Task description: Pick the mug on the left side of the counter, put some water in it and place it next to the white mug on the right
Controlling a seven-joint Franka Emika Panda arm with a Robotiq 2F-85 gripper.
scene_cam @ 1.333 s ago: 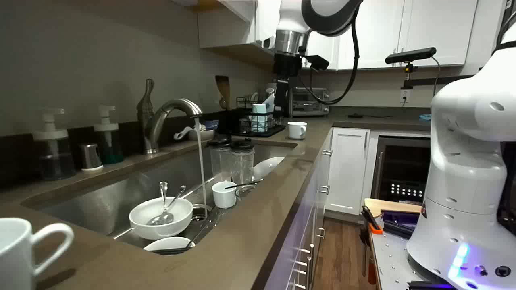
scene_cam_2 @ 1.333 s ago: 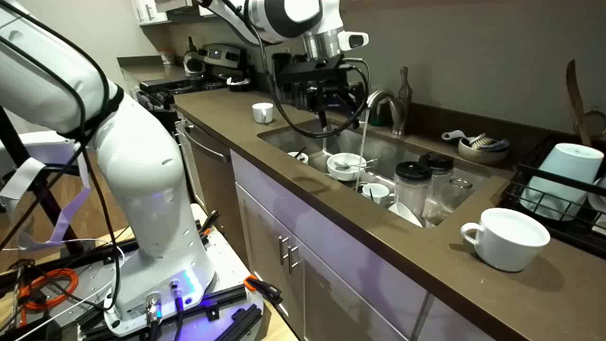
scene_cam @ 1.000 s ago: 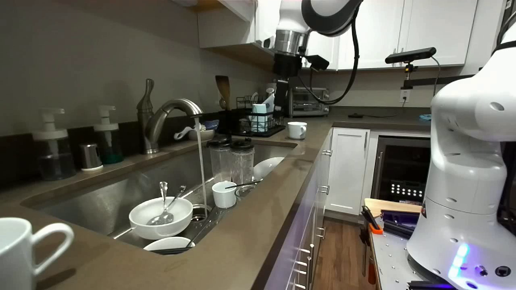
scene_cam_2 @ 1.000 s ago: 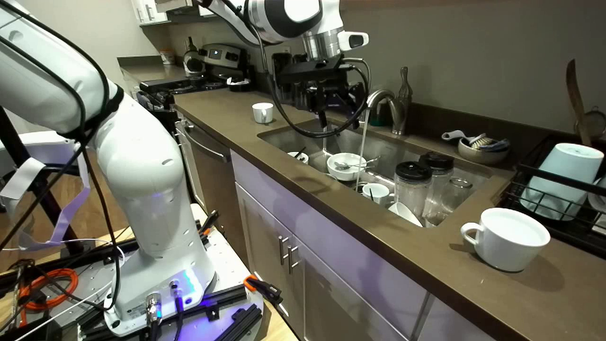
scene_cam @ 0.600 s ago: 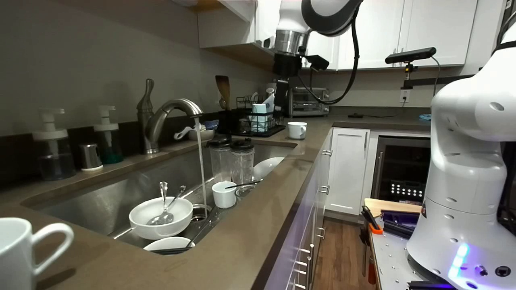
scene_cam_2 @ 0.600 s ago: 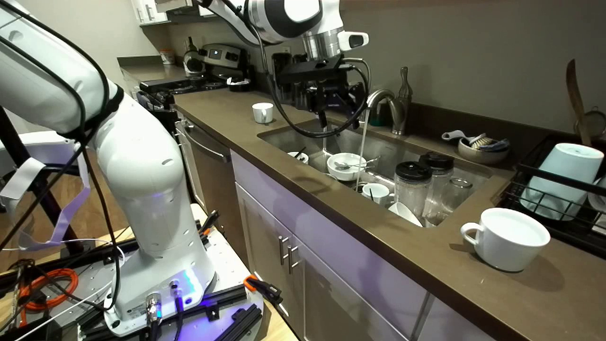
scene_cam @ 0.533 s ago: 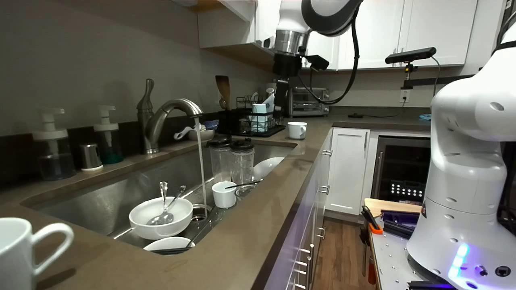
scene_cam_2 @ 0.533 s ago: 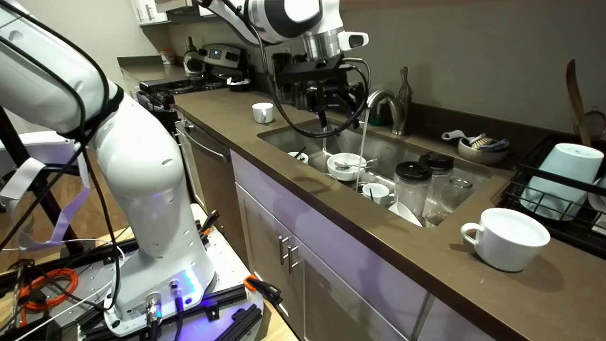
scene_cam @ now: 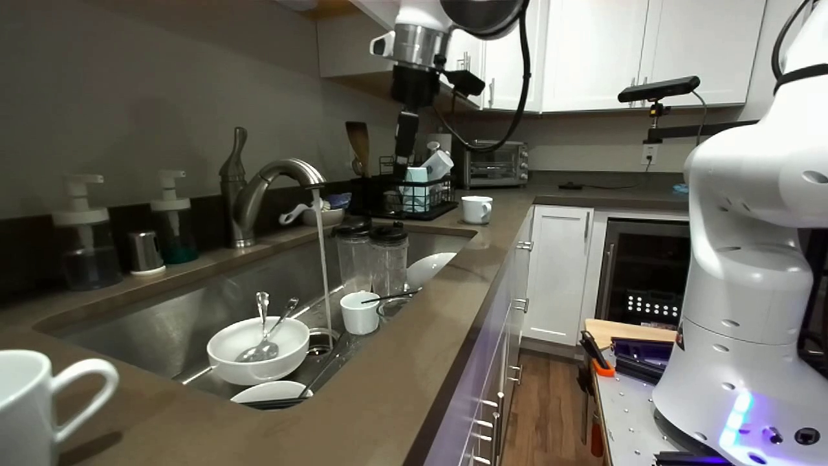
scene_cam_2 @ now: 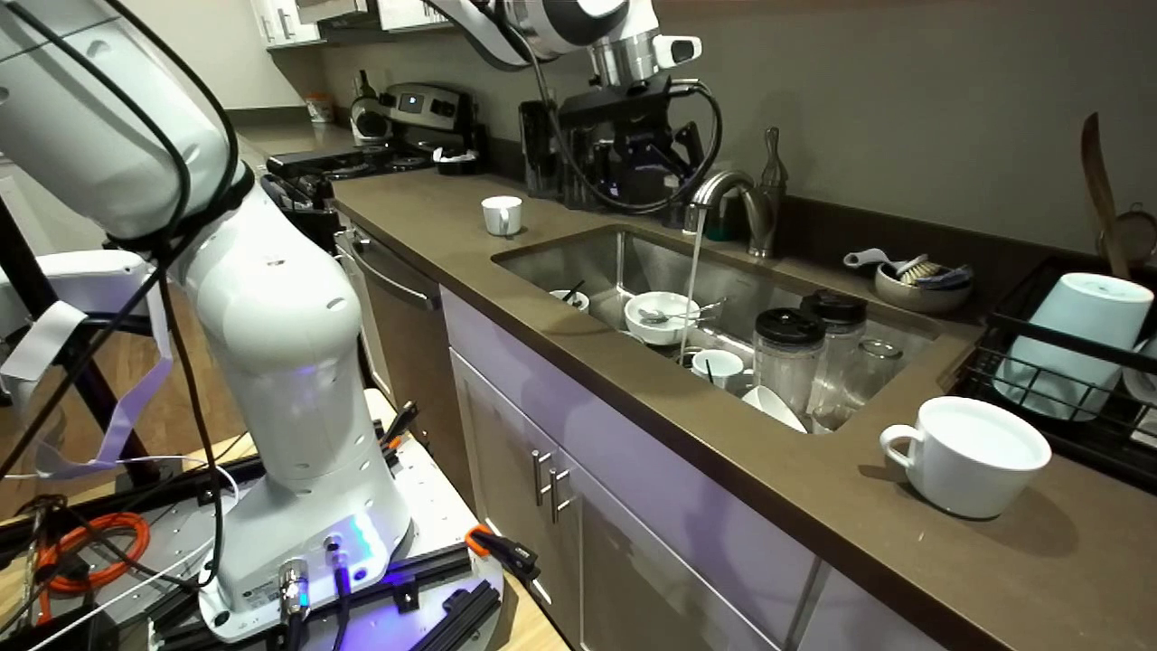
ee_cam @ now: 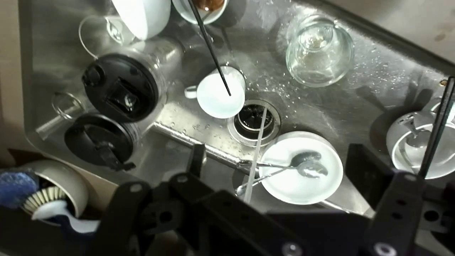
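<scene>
The white mug on the left of the counter point(scene_cam_2: 407, 212) shows in both exterior views, at the far left end point(scene_cam_2: 502, 215) and as a large mug with a loop handle in the front corner point(scene_cam: 26, 408). Another white mug point(scene_cam_2: 972, 457) stands right of the sink, beside the dish rack; it also shows in an exterior view point(scene_cam: 477, 210). My gripper point(ee_cam: 279, 154) is open and empty, high above the sink point(scene_cam_2: 651, 253). It hangs near the faucet point(scene_cam_2: 755, 203) in both exterior views point(scene_cam: 402, 162). Water point(scene_cam: 323, 259) runs from the faucet into the sink.
The sink holds a white bowl with spoons point(ee_cam: 302, 170), a small white cup point(ee_cam: 220, 94), lidded clear bottles point(scene_cam_2: 786, 353) and a glass point(ee_cam: 320, 53). Soap dispensers point(scene_cam: 171, 220) line the wall. A black dish rack point(scene_cam_2: 1067, 398) stands on the right.
The arm and gripper have moved toward the wall and upward, now higher above the sink beside the faucet. The mugs have not moved, and the water runs throughout.
</scene>
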